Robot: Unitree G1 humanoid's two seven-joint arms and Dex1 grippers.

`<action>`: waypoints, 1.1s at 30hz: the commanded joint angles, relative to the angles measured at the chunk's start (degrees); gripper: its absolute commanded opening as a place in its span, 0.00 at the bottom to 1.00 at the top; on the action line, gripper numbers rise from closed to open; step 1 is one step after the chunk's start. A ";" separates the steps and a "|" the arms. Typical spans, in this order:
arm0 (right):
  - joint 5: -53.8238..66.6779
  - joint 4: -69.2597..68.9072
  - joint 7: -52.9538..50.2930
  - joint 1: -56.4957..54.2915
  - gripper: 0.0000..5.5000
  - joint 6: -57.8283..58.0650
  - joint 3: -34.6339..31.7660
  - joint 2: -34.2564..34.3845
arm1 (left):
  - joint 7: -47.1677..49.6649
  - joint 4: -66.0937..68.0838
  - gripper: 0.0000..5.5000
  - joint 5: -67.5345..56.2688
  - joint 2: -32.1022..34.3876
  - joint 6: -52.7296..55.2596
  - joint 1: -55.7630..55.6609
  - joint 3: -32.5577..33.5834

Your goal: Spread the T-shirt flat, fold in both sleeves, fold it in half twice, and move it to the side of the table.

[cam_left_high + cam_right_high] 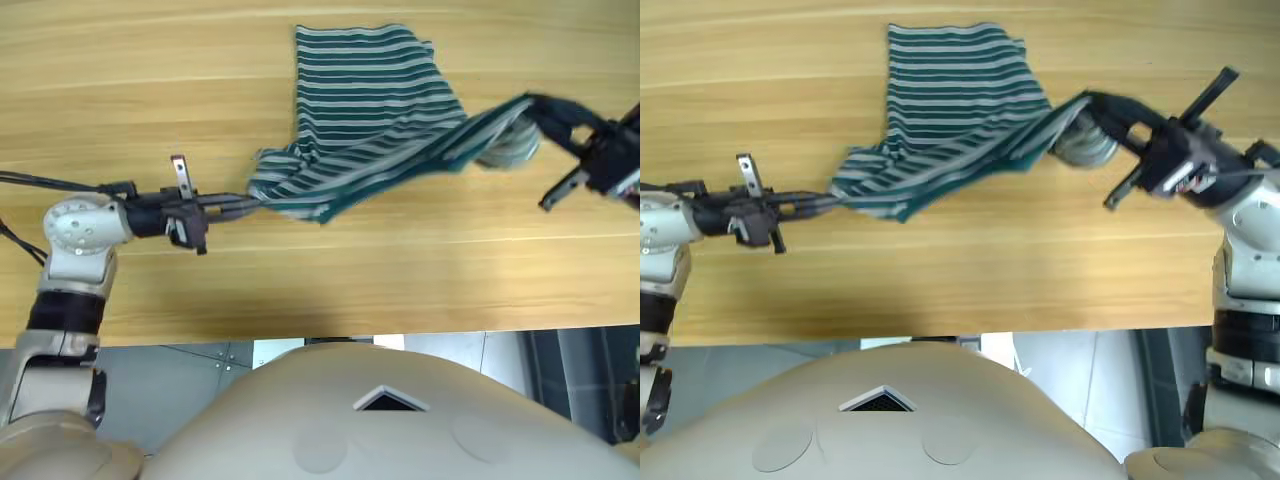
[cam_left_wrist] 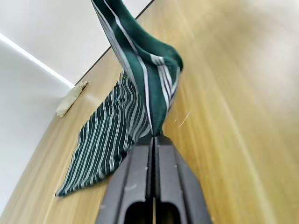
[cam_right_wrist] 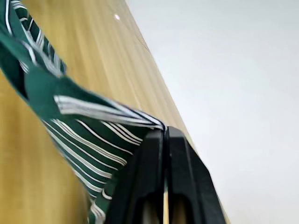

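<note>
**Left eye view.** T-shirt (image 1: pixel 370 110), green striped. The far part lies on the bench (image 1: pixel 120 90). The near edge is strung between the left tool (image 1: pixel 245 203) and the right tool (image 1: pixel 535 105), both clamped on cloth. The strung edge's long axis runs across the bench, nearer on the left and farther on the right. The body trails away from the robot.

**Left wrist view.** Jaws are pressed together on a narrow pinch of fabric. Risk: so small a bite may slip under tension.

**Right wrist view.** Jaws are closed on a folded corner. Risk: the cloth looks twisted and may settle creased, not flat.

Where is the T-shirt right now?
In the eye views the T-shirt lies centre on the table, near edge stretched between left gripper and right gripper.
</note>
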 commanded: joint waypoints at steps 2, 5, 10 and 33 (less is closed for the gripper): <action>3.10 -2.33 7.10 4.55 0.00 -2.91 0.78 -3.25 | -1.24 -2.87 0.00 -0.60 3.51 1.64 1.37 1.05; 2.86 -1.42 9.37 5.50 0.00 -3.25 1.57 -3.68 | -1.86 -3.47 0.00 1.38 4.80 1.81 2.45 0.57; -3.69 1.17 12.77 6.28 0.00 -2.17 7.42 -4.22 | -3.14 -4.99 0.00 10.16 7.96 2.22 5.52 -2.83; -3.77 -3.84 19.71 17.20 0.67 1.17 14.97 -15.55 | -11.73 -15.30 0.51 -18.48 19.95 8.97 9.36 2.83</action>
